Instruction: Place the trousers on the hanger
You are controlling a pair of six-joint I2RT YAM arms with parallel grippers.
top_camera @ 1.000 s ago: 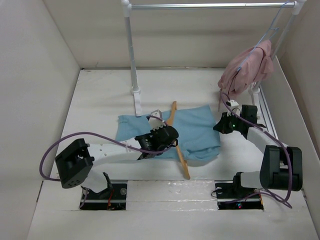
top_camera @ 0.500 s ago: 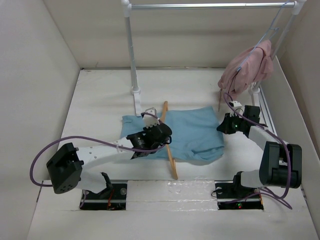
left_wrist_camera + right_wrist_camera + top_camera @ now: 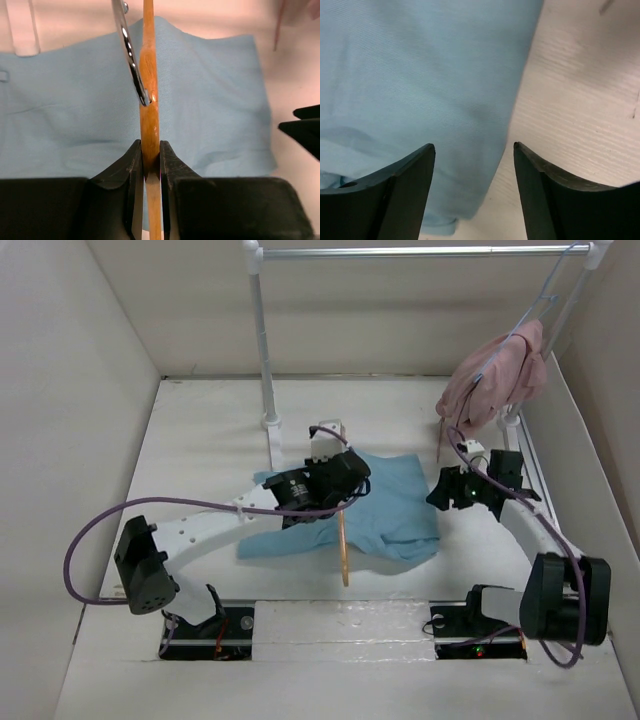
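Trousers (image 3: 395,505), light blue and limp, lie spread flat on the white desk (image 3: 200,440), about midway between the arm bases and the back wall. Nearest the bases, one end of the tan wooden hanger (image 3: 343,558) sticks out past the near edge of the cloth. Further in, the left tool (image 3: 148,155) is clamped tight on the hanger's wooden body, just below the spot where its metal hook (image 3: 131,55) is set in. It holds the hanger edge-on over the trousers; whether the wood touches the cloth cannot be told. To the right, the right tool (image 3: 473,145) hangs just above the right-hand edge of the trousers, its jaws apart with nothing between them. Beyond both, a white clothes rail (image 3: 262,340) stands at the back, and a pink garment (image 3: 495,380) hangs from it at the far right.

The cloth looks thin, soft and light, so it will likely sag and fold wherever it is lifted, and it is too limp to be pushed into place. A pinch on an edge or corner, such as the border under the right tool, seems the best hold. The hanger is stiff and smooth, so draped fabric may slide off unless it is balanced evenly.
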